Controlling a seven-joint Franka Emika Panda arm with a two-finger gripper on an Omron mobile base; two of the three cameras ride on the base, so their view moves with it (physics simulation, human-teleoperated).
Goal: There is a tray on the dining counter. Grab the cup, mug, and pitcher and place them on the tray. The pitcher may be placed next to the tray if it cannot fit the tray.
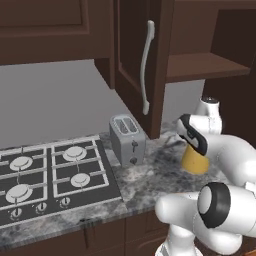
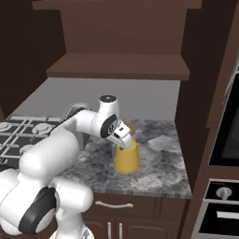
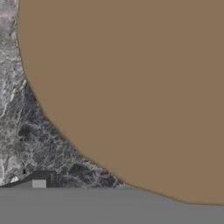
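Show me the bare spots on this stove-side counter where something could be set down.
Bare stone lies right of the pitcher, out to the dark cabinet wall, and along the front edge between the stove and the pitcher. It is also bare between the toaster and the pitcher; the gripper sits at the pitcher's top.

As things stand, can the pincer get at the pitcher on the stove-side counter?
Probably yes. The pincer hangs open right over the pitcher, whose tan lid looms close below; nothing stands between them, and the toaster sits well aside.
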